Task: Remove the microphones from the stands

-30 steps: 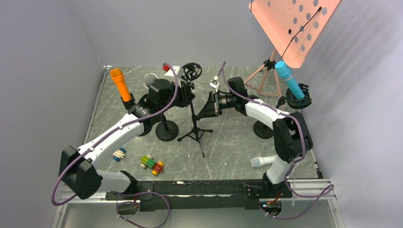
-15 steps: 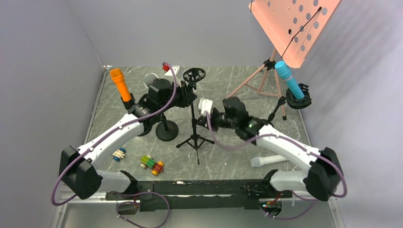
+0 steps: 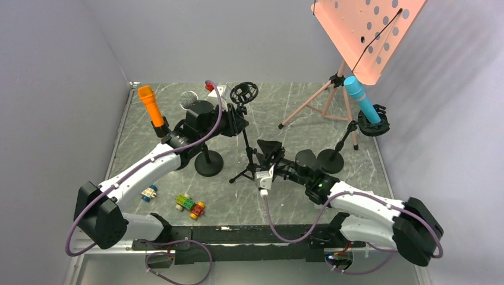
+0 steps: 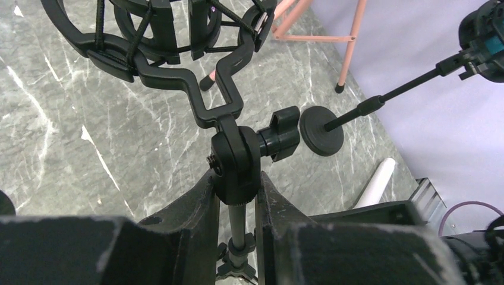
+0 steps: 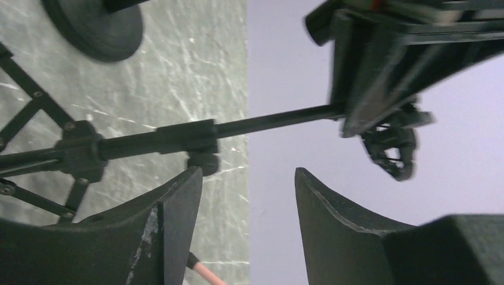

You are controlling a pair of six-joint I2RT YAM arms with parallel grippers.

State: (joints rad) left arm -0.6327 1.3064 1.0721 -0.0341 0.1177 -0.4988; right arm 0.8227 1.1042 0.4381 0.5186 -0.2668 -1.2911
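A black tripod stand [image 3: 246, 155] carries a round shock mount [image 3: 244, 92] with no microphone visible in it. My left gripper [image 3: 236, 122] [image 4: 235, 178] is shut on the stand's swivel joint [image 4: 236, 155], just under the mount [image 4: 178, 35]. Low beside the tripod pole [image 5: 178, 135], my right gripper [image 3: 269, 148] [image 5: 246, 172] is open with nothing between its fingers. An orange microphone [image 3: 151, 107] sits in a stand on the left and a blue microphone [image 3: 361, 99] in a stand on the right. A white microphone [image 3: 329, 201] [image 4: 377, 181] lies on the table.
A silver-headed microphone [image 3: 188, 99] stands behind my left arm. Round stand bases [image 3: 208, 162] [image 3: 330, 161] sit mid-table. A pink music stand [image 3: 362, 35] spreads its legs [image 3: 315, 101] at the back right. Toy blocks [image 3: 190, 205] [image 3: 148, 192] lie at the front left.
My right arm has turned its wrist far round, with the gripper staying near the tripod. Its jaws have opened. The left gripper keeps its hold.
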